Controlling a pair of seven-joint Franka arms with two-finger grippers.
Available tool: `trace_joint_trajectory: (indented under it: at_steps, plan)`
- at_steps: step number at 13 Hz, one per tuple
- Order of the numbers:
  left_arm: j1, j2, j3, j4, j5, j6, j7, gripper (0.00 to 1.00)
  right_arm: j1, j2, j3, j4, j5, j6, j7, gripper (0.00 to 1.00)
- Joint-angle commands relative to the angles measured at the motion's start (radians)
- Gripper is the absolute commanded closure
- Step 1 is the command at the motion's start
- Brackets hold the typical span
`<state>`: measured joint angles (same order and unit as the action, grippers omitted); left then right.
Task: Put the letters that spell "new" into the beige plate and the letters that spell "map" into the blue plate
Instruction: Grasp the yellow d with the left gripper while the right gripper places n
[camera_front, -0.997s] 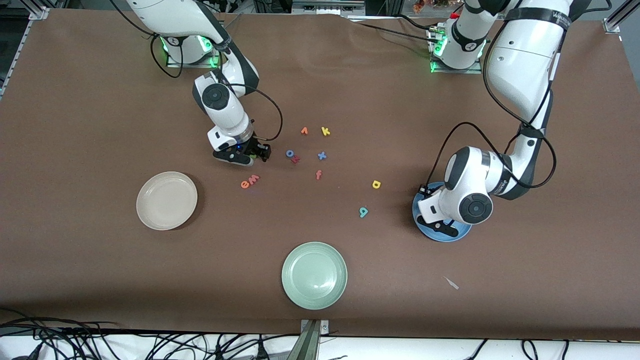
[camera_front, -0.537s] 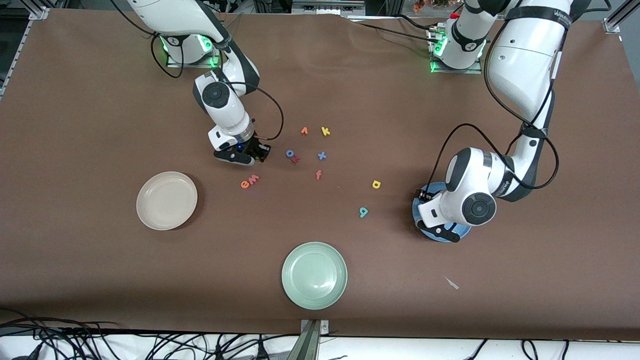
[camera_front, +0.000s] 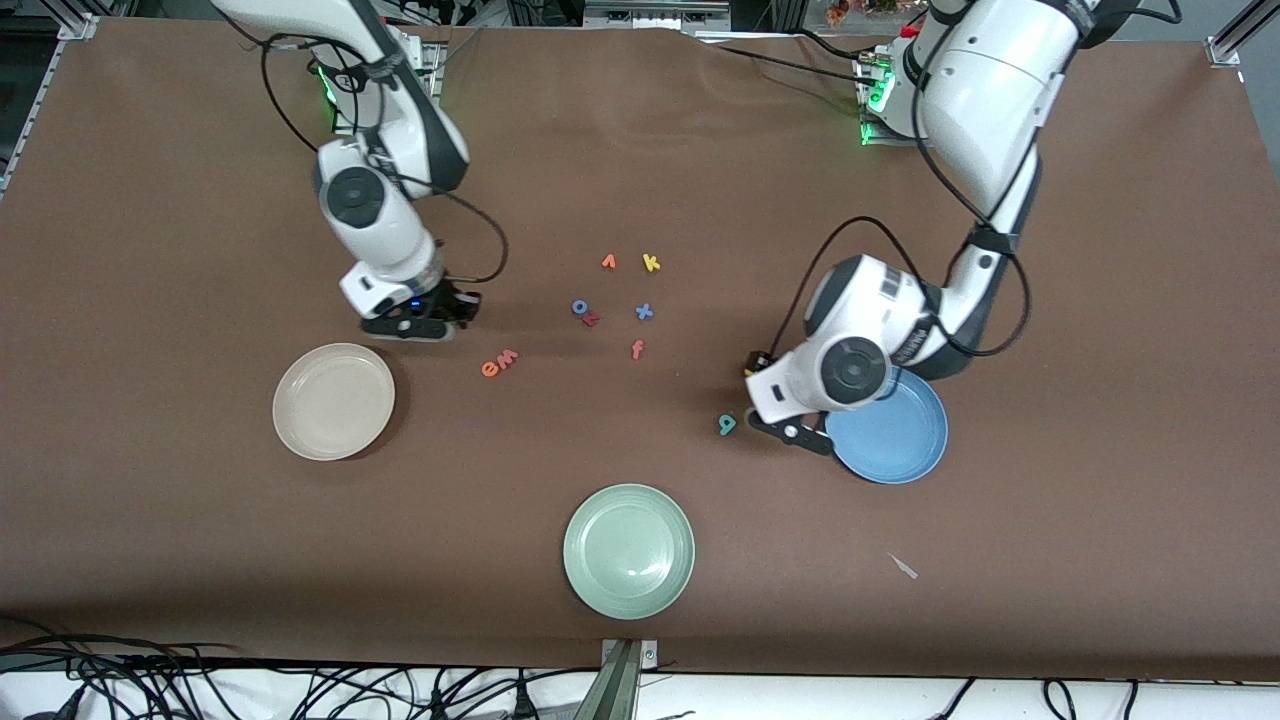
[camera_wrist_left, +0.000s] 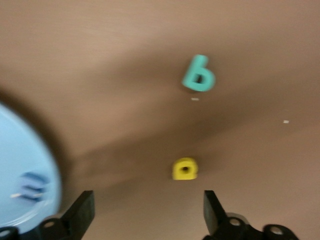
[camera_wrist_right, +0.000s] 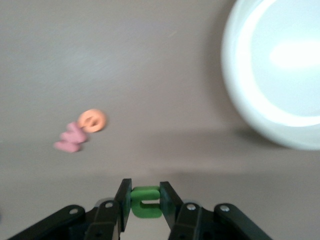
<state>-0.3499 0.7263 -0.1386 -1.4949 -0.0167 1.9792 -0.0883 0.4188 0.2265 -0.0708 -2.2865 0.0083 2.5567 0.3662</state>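
Olive n (camera_wrist_right: 145, 202) pinched in right gripper (camera_wrist_right: 145, 199) over table beside beige plate (camera_front: 333, 401), orange e (camera_front: 489, 369) touching pink w (camera_front: 508, 357), left gripper (camera_wrist_left: 147, 212) spread above yellow a (camera_wrist_left: 185, 168) near teal p (camera_front: 727, 424), blue m (camera_wrist_left: 31, 183) in blue plate (camera_front: 895, 432), one green plate (camera_front: 628, 551), six stray letters (camera_front: 620, 300) mid-table.

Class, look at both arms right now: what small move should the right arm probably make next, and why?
Probably carry on toward the beige plate and stop over it. The right gripper is shut on the green n, and the plate has no letters in it; the e and w lie on the table.
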Motion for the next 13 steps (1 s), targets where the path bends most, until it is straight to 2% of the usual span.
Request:
trace_joint_trajectory:
  at_steps: [1, 3, 5, 6, 7, 8, 11, 13]
  plan:
    - [-0.006, -0.011, -0.003, -0.127, 0.015, 0.142, -0.014, 0.11, -0.049, -0.012, -0.078, 0.013, -0.010, -0.026, -0.230, 0.87]
    - [-0.007, -0.010, -0.006, -0.166, 0.015, 0.214, -0.005, 0.11, -0.141, 0.020, -0.086, 0.051, -0.010, -0.024, -0.387, 0.85]
    - [-0.011, -0.010, -0.006, -0.166, 0.017, 0.217, -0.001, 0.19, -0.179, 0.040, -0.087, 0.056, 0.005, -0.013, -0.444, 0.74]
    - [-0.012, -0.005, -0.006, -0.165, 0.017, 0.217, -0.001, 0.29, -0.180, 0.048, -0.087, 0.056, 0.007, -0.013, -0.441, 0.63]
    - [-0.014, -0.001, -0.007, -0.162, 0.015, 0.217, -0.001, 0.61, -0.180, 0.054, -0.087, 0.056, 0.012, -0.007, -0.438, 0.51]
    - [-0.017, -0.001, -0.007, -0.160, 0.014, 0.217, -0.004, 0.66, -0.180, 0.063, -0.087, 0.056, 0.018, 0.014, -0.435, 0.36]
    - [-0.027, 0.011, -0.009, -0.159, 0.011, 0.220, -0.016, 0.66, -0.178, 0.083, -0.075, 0.088, 0.050, 0.014, -0.406, 0.35]
    - [-0.031, 0.012, -0.009, -0.159, 0.009, 0.221, -0.019, 0.66, -0.176, 0.115, -0.014, 0.140, 0.067, 0.010, -0.272, 0.29]
